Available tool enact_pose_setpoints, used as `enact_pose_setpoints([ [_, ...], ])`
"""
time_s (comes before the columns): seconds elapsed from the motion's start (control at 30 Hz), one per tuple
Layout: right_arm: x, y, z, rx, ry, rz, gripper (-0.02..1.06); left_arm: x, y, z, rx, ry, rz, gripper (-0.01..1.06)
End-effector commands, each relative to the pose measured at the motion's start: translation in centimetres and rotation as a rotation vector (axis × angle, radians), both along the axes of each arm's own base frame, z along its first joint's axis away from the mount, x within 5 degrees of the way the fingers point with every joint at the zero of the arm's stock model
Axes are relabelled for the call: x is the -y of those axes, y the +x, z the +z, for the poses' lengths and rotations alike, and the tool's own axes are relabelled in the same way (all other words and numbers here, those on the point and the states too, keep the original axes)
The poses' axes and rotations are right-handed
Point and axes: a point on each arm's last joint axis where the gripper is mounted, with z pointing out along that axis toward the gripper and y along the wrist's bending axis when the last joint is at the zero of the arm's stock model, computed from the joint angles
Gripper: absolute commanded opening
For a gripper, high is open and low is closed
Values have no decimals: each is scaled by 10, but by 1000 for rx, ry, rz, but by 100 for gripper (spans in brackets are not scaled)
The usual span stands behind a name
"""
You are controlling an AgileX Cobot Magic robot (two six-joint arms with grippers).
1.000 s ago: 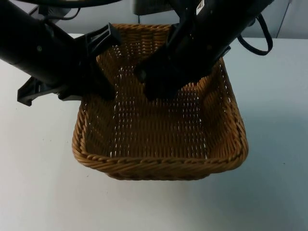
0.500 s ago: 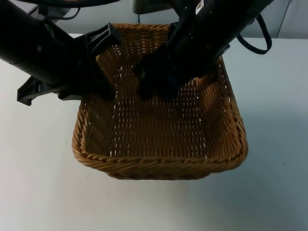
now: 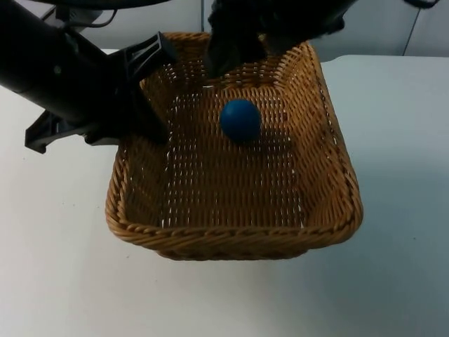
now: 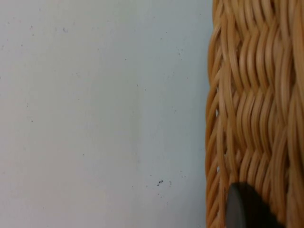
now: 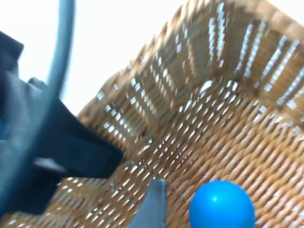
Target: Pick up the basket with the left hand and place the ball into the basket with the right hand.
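Left hand (image 3: 144, 116): black, at the left wall of the basket (image 3: 231, 235) in the top view, with the left arm reaching in from the upper left corner. It is clamped on the basket wall near the left rim. The left wrist view shows a black fingertip (image 4: 247, 209) lying against the woven wall (image 4: 256, 95), with the white table (image 4: 95, 114) beside it.

Right hand (image 3: 235, 45): black, above the far rim of the basket in the top view, close to the far wall. Whether its fingers are spread or closed cannot be told. It holds nothing. The right wrist view shows one grey fingertip (image 5: 152, 206) just beside the ball (image 5: 221, 204), not touching it.

Ball (image 3: 240, 120): blue, round, inside the basket on the woven floor, toward the far side and near the middle between the left and right walls. It is apart from all four walls and from both hands.

Basket: tan wicker, rectangular, open at the top, with a thick braided rim. Its walls slope outward. The near wall faces the camera in the top view; the far wall is partly covered by the right hand. Whether the base touches the table cannot be told.

Table (image 3: 393, 281): white, surrounding the basket on the near, left and right sides.

Partition wall (image 3: 379, 28): grey, behind the table's far edge.

Obstructions: the left hand covers part of the basket's left wall and rim.
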Motion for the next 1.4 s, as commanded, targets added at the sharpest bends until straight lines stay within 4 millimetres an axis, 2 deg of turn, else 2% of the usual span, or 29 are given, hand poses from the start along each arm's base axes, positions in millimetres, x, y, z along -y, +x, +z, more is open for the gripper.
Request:
enact_pose_setpoints([
  [0.0, 6, -8, 25, 55, 13, 14, 80, 1, -1, 5, 7, -21, 16, 0],
  [0.13, 16, -23, 51, 77, 26, 22, 80, 1, 0, 5, 14, -16, 25, 0],
  [0.27, 24, -34, 64, 78, 19, 31, 80, 0, 0, 5, 17, -14, 28, 0],
  [0.37, 30, -41, 66, 93, 21, 30, 80, 0, 1, 5, 21, -12, 27, 0],
  [0.5, 36, -48, 60, 107, 22, 22, 80, 0, 1, 4, 18, -9, 28, 0],
  [0.67, 42, -56, 49, 84, 10, 18, 80, 1, 3, -8, -6, 7, 27, 0],
  [0.9, 53, -70, 33, 55, 8, -9, 80, 3, 12, -33, -42, -5, 71, 0],
  [0.97, 55, -72, 33, 57, 13, -13, 80, 4, 12, -36, -38, -6, 62, 0],
  [1.27, 64, -84, 34, 72, 35, -27, 80, 24, 25, -76, -72, -67, 18, 0],
  [1.37, 65, -86, 36, 72, 38, -28, 80, 31, 29, -83, -75, -66, -4, 0],
])
